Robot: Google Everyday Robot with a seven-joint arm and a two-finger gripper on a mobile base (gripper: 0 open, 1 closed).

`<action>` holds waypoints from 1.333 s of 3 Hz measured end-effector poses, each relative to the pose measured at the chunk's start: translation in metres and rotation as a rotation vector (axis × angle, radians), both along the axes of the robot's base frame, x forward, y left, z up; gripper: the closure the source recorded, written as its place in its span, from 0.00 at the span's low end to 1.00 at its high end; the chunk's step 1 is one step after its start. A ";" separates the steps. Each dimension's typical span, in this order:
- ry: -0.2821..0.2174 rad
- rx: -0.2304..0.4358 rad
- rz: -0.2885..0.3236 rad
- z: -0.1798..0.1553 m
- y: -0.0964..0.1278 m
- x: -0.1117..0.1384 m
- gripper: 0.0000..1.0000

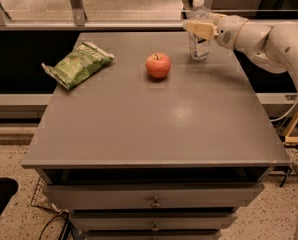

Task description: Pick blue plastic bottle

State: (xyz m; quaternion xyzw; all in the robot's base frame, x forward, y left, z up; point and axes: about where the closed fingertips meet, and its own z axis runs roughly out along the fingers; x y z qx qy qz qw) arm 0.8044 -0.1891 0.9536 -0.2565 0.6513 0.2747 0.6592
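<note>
The blue plastic bottle (199, 47), clear with a white cap and a white label, stands upright near the back right corner of the grey table (154, 119). My gripper (190, 27) reaches in from the right at the bottle's upper half. It is open, with the bottle between its jaws. The near cream finger (201, 29) crosses in front of the bottle; the far finger is hidden behind it. The bottle's base rests on the table.
A red apple (158, 65) sits left of the bottle, about a hand's width away. A green chip bag (78, 64) lies at the table's left side. A rail and glass panels run behind the table. Drawers (154, 199) are below its front edge.
</note>
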 end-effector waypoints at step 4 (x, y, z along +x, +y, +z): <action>0.012 0.024 0.021 0.000 0.011 0.002 1.00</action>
